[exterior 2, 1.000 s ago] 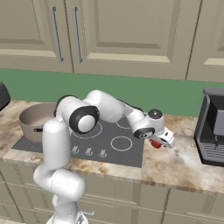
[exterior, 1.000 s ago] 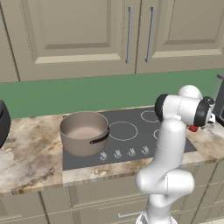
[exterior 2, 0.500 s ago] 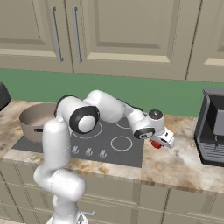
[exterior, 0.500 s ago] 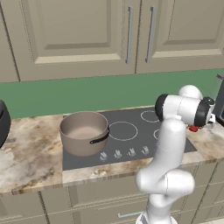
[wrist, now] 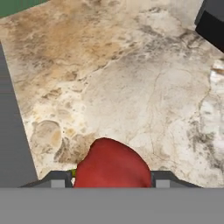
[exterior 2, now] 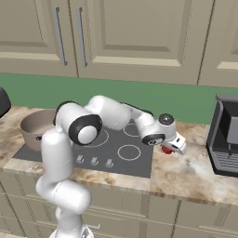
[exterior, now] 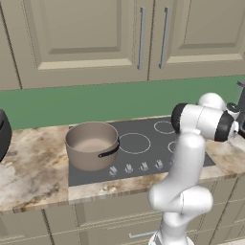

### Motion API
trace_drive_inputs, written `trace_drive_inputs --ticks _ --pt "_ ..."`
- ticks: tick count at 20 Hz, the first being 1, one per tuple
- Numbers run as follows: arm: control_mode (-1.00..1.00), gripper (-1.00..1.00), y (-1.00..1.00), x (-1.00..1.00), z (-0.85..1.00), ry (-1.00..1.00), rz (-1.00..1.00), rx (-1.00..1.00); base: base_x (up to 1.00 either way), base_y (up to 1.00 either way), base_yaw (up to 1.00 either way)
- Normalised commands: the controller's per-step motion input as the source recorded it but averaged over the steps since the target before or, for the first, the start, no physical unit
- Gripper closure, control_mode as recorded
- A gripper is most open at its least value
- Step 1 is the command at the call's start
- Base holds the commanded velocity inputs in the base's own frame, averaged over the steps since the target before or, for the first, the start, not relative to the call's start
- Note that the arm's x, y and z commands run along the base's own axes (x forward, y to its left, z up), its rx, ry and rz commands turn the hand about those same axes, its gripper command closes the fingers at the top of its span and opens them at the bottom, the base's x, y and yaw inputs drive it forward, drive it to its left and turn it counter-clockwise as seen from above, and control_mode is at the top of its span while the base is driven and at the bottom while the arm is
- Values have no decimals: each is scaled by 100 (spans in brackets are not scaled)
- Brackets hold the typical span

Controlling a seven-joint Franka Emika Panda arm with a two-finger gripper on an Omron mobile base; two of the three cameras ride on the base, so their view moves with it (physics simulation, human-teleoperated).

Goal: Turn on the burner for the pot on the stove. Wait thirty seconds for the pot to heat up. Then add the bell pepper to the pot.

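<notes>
The arm reaches far out to the right side, past the stove [exterior 2: 116, 146], down to the stone table [exterior 2: 195, 174]. That is where the bell pepper [wrist: 113, 166] is — just above the bare table just beside the edge of the stove, between the stove and a black machine [exterior 2: 226, 135] near the wall.

In the hand view, the pincer [wrist: 107, 178] has one finger on each side of the small red pepper, and both fingers press right up against it. So the pincer is clenched on the pepper. It looks like the pepper is still low by the table but has just begun to rise, though it is hard to be sure. The hand comes from above so the fingers can hug the round pepper at its widest part, where it will not slip out so easily.

The pot [exterior: 92, 145] stands on the left side of the stove, well apart from the pepper. Its black handle points toward the front, near the row of little knobs [exterior: 136, 167]. The pot is open on top with nothing in it, ready for food to drop in.

My guess for the next move — keep lifting the pepper straight up, carry it left over the stove, and let go above the pot. A round, smooth pepper could roll or pop out if the grip is off to one side.
</notes>
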Motion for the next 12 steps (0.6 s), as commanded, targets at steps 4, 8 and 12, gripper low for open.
trace_drive_inputs --ticks 4,8,12 --pt "-100 100 2 -28 75 -10 0 3 0 0 0" --pt "-100 100 14 -63 100 -9 5 5 0 0 0" --pt "-100 100 47 -91 100 -2 14 6 0 0 0"
